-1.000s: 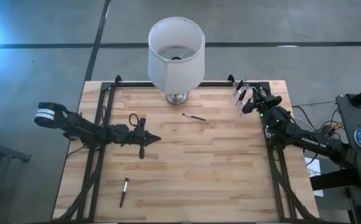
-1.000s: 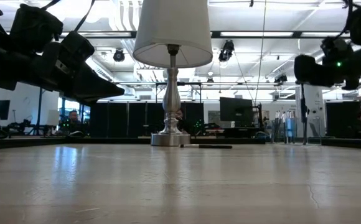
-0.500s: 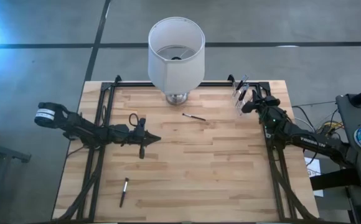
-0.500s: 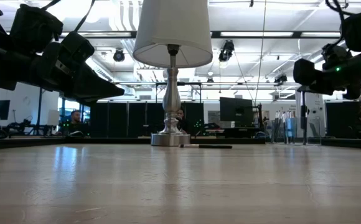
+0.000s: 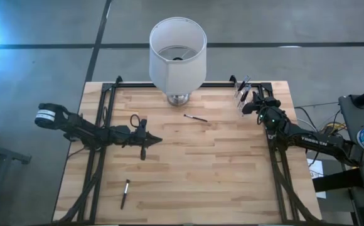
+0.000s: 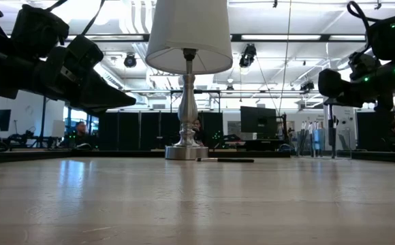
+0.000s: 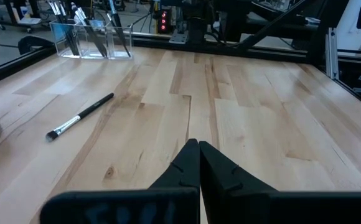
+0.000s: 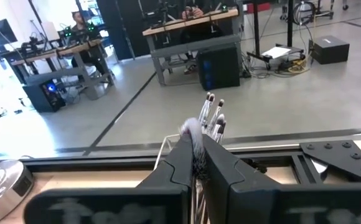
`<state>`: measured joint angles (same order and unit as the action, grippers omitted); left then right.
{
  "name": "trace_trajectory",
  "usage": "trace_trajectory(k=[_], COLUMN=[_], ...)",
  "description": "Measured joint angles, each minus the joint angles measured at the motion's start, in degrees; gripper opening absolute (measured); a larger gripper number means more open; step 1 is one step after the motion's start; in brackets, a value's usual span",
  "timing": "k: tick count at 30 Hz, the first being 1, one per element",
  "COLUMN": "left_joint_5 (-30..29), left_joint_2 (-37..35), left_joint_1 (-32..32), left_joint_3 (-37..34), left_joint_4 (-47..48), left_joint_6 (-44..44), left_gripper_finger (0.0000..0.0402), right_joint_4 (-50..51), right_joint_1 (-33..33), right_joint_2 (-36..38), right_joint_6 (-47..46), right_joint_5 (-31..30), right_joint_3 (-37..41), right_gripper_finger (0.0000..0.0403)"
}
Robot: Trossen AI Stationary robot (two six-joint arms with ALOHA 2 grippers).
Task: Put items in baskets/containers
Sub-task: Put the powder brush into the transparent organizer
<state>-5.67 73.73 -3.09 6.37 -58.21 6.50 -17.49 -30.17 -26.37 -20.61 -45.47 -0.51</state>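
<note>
A clear cup (image 5: 241, 94) holding several thin brushes (image 8: 213, 115) stands at the table's far right corner. One dark-handled brush (image 5: 196, 117) lies flat on the wood near the lamp's base, also seen in the left wrist view (image 7: 81, 116). Another brush (image 5: 125, 193) lies near the front left. My right gripper (image 5: 247, 108) hovers shut on a brush just on the near side of the cup, above the table, with the brush heads showing past its fingertips (image 8: 194, 140). My left gripper (image 5: 158, 140) hovers shut over the left middle of the table, pointing right (image 7: 194, 144).
A big white lampshade (image 5: 177, 50) on a silvery stand (image 6: 186, 116) rises at the far middle. Black frame rails (image 5: 103, 125) run along the table's left, right and far edges. Bare wood lies between the two arms. People sit at desks in the room beyond.
My right gripper has sunk a little beside the cup and rolled slightly about its own line, staying shut. The brush it holds has sunk with it; the other brushes and cup have not moved.
</note>
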Motion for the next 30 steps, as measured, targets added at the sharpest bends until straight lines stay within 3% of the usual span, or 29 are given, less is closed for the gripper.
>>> trace_trajectory(k=[11, 21, 30], left_joint_5=[-0.02, -0.01, 0.20], left_joint_2=[0.00, 0.00, 0.00], left_joint_1=[0.00, 0.00, 0.00], left_joint_3=[0.00, 0.00, -0.02], left_joint_4=[0.34, 0.37, 1.35], left_joint_6=[1.16, 1.25, 4.61], left_gripper_finger=[0.0000, 0.0000, 0.0000], right_joint_4=[0.87, 2.75, 2.73], right_joint_1=[0.00, 0.00, 0.02], right_joint_2=[0.00, 0.00, 0.00], right_joint_6=[-0.16, -1.95, -2.37], right_joint_5=[-1.19, -0.99, 0.21], right_joint_3=[-0.02, -0.02, -0.02], right_gripper_finger=[0.0015, 0.0086, 0.0113])
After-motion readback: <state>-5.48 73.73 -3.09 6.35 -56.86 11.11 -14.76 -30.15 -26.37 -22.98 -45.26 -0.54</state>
